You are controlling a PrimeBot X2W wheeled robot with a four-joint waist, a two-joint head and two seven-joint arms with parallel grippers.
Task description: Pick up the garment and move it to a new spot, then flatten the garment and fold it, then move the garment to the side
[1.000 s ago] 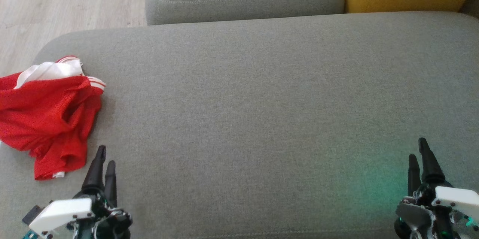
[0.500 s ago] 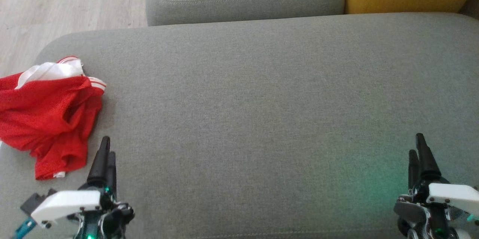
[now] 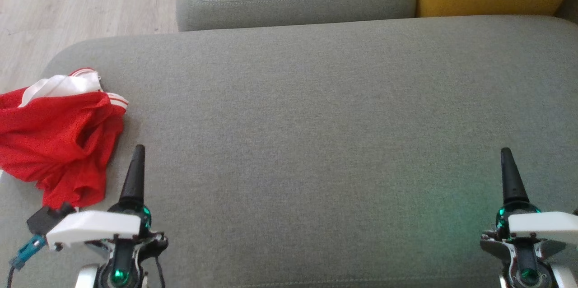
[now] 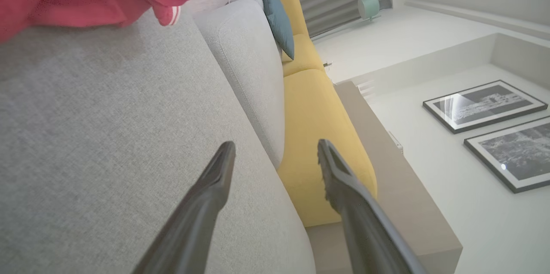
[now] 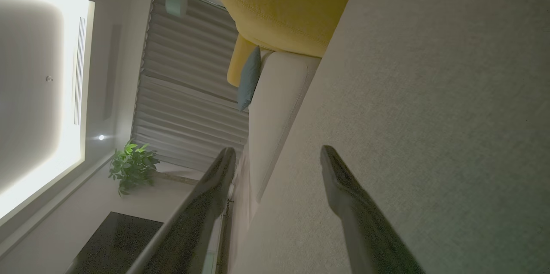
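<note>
While I look down from my head, the red garment (image 3: 58, 139) lies crumpled at nine o'clock on the grey seat cushion (image 3: 316, 112), right at the cushion's edge, with its white striped trim toward the eleven o'clock side. My left gripper (image 3: 139, 150) sits at seven o'clock, just beside the cloth's lower edge. My right gripper (image 3: 505, 152) sits at five o'clock over bare fabric, well apart from the garment. Along my left wrist, both fingers (image 4: 215, 188) stand spread with nothing between them; the garment shows at eleven o'clock and the yellow sofa section (image 4: 318, 119) at one. Along my right wrist, the fingers (image 5: 343, 188) are likewise parted and empty, with grey cushion at three o'clock and a potted plant (image 5: 133, 166) at nine.
</note>
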